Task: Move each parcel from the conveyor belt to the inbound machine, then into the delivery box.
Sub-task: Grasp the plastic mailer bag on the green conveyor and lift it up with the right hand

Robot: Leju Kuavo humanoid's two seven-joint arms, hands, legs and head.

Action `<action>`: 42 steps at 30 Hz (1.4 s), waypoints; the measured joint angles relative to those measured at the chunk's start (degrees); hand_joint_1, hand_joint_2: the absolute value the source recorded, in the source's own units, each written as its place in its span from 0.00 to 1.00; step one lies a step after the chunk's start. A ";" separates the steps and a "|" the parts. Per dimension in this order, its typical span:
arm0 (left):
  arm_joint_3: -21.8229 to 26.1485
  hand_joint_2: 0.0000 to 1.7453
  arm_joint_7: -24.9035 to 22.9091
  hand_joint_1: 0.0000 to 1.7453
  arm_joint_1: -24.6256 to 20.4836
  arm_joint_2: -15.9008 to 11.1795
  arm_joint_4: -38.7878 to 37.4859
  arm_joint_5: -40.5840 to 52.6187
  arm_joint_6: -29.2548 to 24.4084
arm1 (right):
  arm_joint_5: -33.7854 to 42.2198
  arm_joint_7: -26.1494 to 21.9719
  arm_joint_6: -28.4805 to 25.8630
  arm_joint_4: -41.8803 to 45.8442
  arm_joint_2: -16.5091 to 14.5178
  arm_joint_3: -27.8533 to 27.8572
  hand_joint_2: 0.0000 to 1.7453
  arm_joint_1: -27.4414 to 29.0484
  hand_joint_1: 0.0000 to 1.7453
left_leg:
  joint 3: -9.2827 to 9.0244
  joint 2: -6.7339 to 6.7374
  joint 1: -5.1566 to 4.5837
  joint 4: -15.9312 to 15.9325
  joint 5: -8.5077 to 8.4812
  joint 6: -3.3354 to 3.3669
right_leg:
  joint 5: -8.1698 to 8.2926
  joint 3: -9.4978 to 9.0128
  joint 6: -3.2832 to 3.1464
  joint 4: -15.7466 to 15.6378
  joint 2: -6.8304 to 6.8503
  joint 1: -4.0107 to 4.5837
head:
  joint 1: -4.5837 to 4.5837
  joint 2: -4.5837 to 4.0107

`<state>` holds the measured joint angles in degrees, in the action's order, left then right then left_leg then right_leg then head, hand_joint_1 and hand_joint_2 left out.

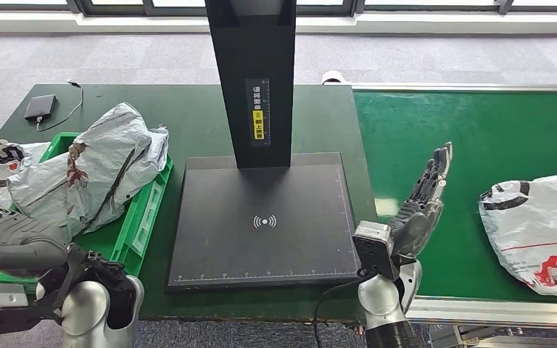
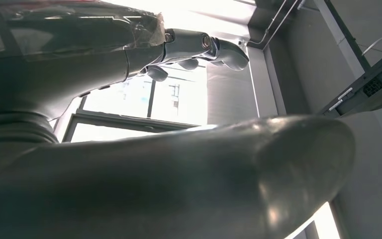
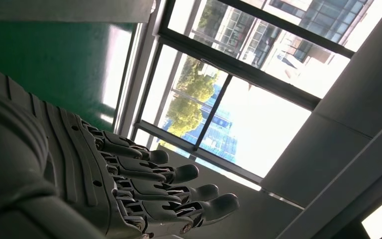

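Green conveyor belt (image 1: 471, 130) held your white crinkled plastic parcel (image 1: 544, 228) at the right, well apart from your empty right hand (image 1: 421, 210), fingers straight and close together; a shallow reach could have let that slippery bag slide.

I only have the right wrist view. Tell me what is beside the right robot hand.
Observer: In the head view, the right robot hand hovers over the green conveyor belt, fingers close together, holding nothing.
Operator: Give me the nearest parcel.
Observer: A white parcel lies on the belt to the hand's right, apart from it.
Operator: Report the inbound machine.
Observer: Its black platform, left of the hand, bears nothing.
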<state>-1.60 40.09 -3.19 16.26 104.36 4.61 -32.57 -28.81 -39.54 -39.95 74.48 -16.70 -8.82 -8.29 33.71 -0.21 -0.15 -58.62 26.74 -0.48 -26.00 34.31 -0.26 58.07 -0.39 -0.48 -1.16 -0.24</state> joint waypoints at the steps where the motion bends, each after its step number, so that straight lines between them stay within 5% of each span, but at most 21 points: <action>1: 0.00 0.00 0.00 0.00 0.01 0.00 0.05 0.00 0.00 | 0.00 0.00 0.00 -0.01 0.00 0.00 0.00 0.00 0.00 | 0.00 0.00 0.00 0.00 0.00 0.00 | 0.00 0.00 0.00 0.00 0.00 0.00 | 0.00 0.00; 42: -0.94 0.00 -0.01 0.00 0.25 -0.15 1.12 -0.33 0.00 | -1.26 1.36 -0.02 -0.06 0.00 0.01 0.00 -0.03 0.00 | 0.00 0.00 0.00 0.00 0.00 0.00 | 0.00 0.00 0.00 0.00 0.00 0.00 | 0.00 0.00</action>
<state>-2.54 40.08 -2.94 16.11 105.48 4.28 -32.57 -30.08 -38.18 -39.98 74.42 -16.70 -8.81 -8.33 33.70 -0.21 -0.15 -58.62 26.74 -0.48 -26.00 34.31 -0.26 58.07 -0.39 -0.48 -1.16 -0.24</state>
